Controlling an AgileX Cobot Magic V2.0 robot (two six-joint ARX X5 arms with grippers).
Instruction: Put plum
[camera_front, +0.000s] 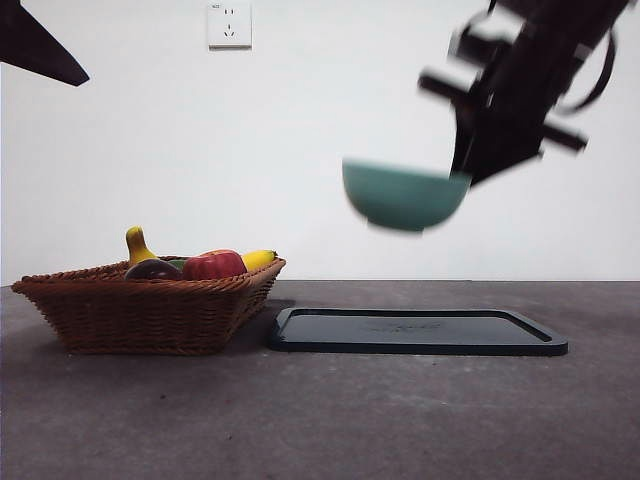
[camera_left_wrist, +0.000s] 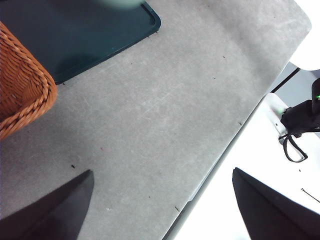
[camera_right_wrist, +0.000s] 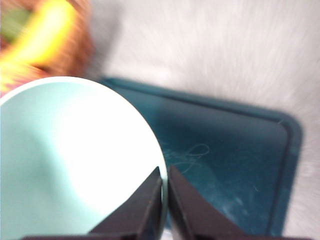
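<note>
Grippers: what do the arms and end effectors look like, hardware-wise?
Both are black. The right end effector has two slim, pointed wedge jaws; its arm carries black cross-pieces and a looping black cable. The left end effector has broader matte-black tapered jaws. No markings are visible.

Basket (camera_front: 150, 310) (fruit inside) left of tray (camera_front: 415, 332), bowl (camera_front: 403, 195) above.

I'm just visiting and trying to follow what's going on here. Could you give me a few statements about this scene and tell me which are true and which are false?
1. The right end effector holds a teal bowl by its rim. True.
2. The bowl rests on the dark tray. False: it hangs in the air above it.
3. The plum lies in the wicker basket. True.
4. The left end effector grips the banana. False: it is open, over bare table.
</note>
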